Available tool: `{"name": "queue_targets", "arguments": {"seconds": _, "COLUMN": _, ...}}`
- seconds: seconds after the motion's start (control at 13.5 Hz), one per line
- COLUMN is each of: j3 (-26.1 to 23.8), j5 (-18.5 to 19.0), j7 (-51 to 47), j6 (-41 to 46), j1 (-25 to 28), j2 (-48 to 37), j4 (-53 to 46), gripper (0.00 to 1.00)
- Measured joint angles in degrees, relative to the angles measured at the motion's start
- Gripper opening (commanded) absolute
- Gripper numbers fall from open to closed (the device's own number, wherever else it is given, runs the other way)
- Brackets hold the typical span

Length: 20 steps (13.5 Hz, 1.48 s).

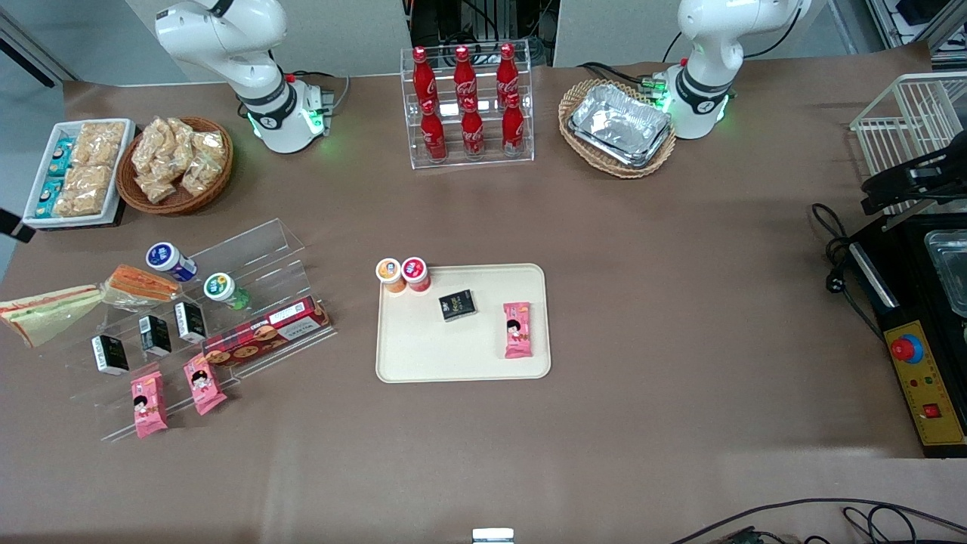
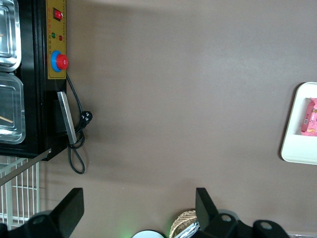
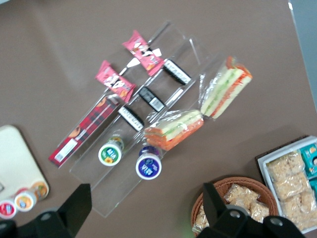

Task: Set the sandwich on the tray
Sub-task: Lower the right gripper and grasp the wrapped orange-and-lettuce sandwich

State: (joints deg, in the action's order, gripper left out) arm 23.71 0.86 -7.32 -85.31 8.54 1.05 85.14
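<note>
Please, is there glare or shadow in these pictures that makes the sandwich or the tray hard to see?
Front view: even light, the sandwich and the tray both plain, only soft shadows near the table edge. Right wrist view: the clear wrap shines a little on the sandwich, its stripes readable; the hand hovers above the acrylic rack, open. Left wrist view: only a corner of the tray, evenly lit.
</note>
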Motion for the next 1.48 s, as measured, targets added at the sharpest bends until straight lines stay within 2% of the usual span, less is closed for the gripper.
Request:
{"name": "queue_targets", "arguments": {"seconds": 0.44, "j3": 0.62, "j5": -0.02, "j7": -12.63, "j6": -4.36, "j1": -4.71, "j2": 5.83, "j4": 0.61, "gripper": 1.0}}
{"name": "queue_targets", "arguments": {"seconds": 0.81, "j3": 0.64, "j5": -0.67, "j7": -12.89, "j6": -8.22, "j1": -10.25, "j2": 11.03, "j4": 1.37, "gripper": 1.0}}
{"name": "queue_targets", "arguments": {"seconds": 1.03, "j3": 0.63, "j5": -3.54, "j7": -12.46, "j6": -10.75, "j1": -12.81, "j2": 13.38, "j4": 2.73, "gripper": 1.0}}
{"name": "queue_targets", "arguments": {"seconds": 1.48, "j3": 0.63, "j5": -4.02, "j7": -10.18, "j6": -20.71, "j1": -16.21, "j2": 18.6, "j4": 5.54, "gripper": 1.0}}
